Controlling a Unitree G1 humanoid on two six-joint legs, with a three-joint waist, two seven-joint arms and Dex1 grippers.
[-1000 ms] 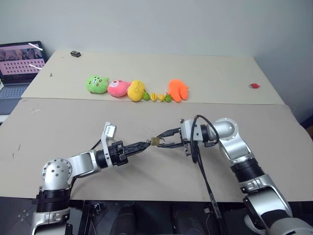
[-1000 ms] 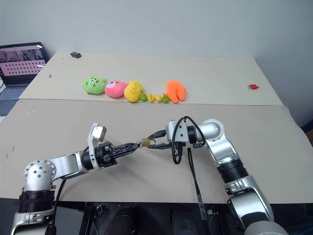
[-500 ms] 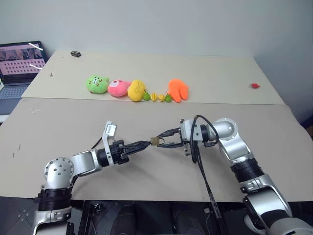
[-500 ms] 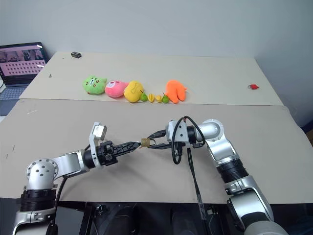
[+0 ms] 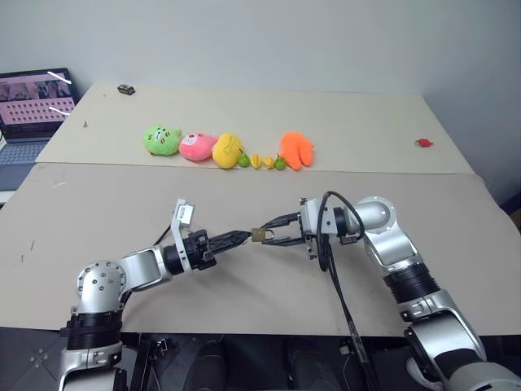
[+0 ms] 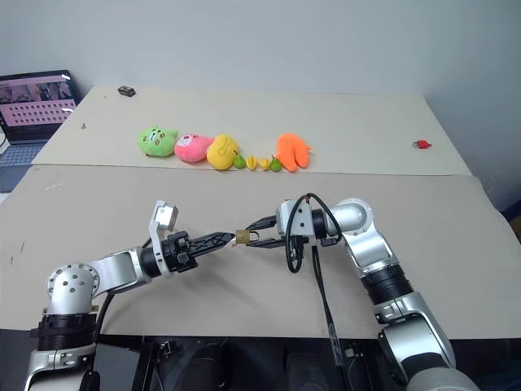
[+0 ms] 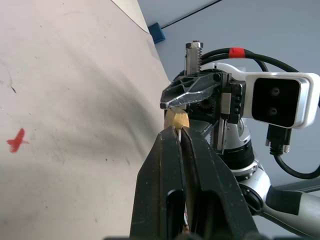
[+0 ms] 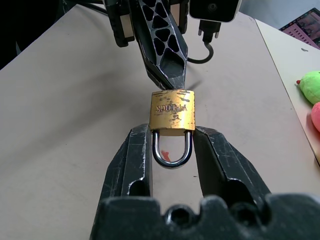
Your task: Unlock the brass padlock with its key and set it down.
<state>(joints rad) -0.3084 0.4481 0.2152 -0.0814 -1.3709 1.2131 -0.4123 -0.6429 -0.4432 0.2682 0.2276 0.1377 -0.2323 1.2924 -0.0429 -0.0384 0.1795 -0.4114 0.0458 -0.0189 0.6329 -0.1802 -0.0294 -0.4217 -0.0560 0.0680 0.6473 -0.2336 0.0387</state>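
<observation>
1. Right gripper [image 8: 171, 150] clamps the brass padlock [image 8: 172, 110] by its body's sides, held above the table [image 5: 244, 195], body pointing at the left arm
2. Left gripper [image 7: 177, 134] pinched together on the key [image 7: 177, 134], a thin sliver at the padlock's base
3. Plush toys [image 5: 226, 150] lie well behind
</observation>
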